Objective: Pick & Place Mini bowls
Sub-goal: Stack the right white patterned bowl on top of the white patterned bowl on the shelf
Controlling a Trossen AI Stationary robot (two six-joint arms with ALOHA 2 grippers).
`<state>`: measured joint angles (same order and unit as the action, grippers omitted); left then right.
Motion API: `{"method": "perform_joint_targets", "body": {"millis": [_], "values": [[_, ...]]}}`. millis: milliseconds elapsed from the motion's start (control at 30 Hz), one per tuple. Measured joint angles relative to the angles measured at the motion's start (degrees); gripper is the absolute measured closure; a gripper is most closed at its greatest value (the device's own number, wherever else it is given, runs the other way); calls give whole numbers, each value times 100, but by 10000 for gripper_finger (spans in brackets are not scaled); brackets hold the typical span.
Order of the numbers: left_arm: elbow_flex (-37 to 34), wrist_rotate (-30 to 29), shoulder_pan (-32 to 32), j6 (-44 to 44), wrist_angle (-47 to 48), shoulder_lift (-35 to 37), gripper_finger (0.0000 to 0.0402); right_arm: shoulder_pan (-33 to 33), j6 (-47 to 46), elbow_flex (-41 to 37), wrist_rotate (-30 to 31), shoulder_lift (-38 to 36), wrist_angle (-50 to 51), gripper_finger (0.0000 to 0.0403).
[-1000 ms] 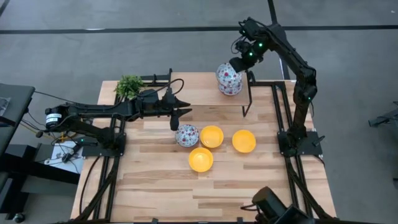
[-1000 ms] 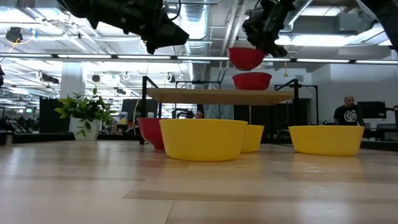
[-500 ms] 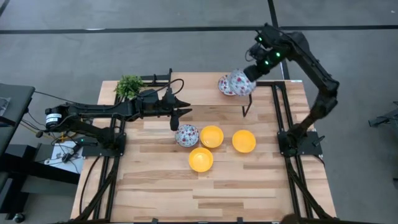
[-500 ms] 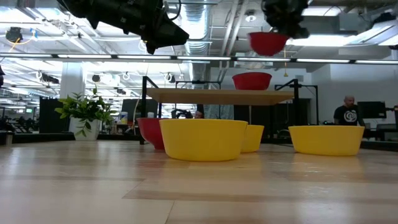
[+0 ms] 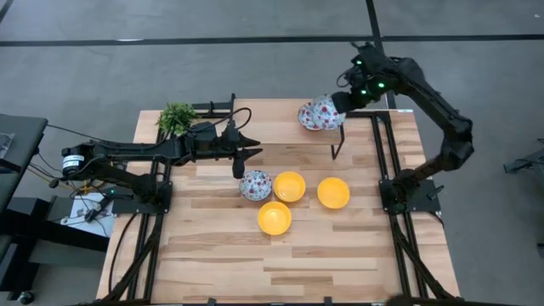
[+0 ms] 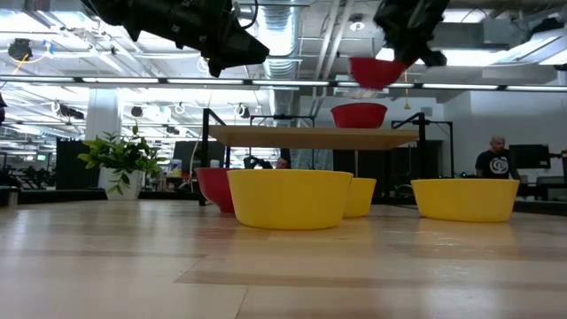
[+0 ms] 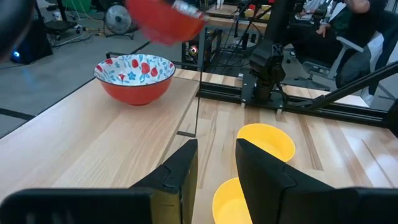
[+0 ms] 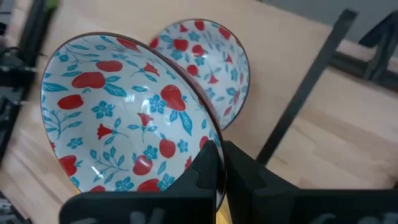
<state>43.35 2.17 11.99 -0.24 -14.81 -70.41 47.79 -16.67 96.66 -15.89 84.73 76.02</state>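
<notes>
High view: right gripper (image 5: 338,105) clamps a floral bowl (image 5: 324,111) by its rim, in the air over the table's (image 5: 212,255) 1 o'clock corner.
A second floral bowl (image 5: 308,117) sits just under it. The left gripper (image 5: 239,164) hovers part-open, holding nothing, near centre; at its 5 o'clock a third floral bowl (image 5: 254,184) touches the yellow bowls (image 5: 289,186).

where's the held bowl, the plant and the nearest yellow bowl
held bowl (image 8: 124,134), right wrist view, its floral inside
plant (image 5: 176,116), high view, its leaves
nearest yellow bowl (image 6: 290,198), low view, its front wall
</notes>
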Motion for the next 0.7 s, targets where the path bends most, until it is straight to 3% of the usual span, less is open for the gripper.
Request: {"method": "perform_joint_targets", "body": {"millis": [200,700], "values": [[0,0,0,-1,2,0,293,12,54,-7,-296,666,-157,403],[0,0,-2,1,2,-2,293,337,155,433,-357,1219,-106,403]]}}
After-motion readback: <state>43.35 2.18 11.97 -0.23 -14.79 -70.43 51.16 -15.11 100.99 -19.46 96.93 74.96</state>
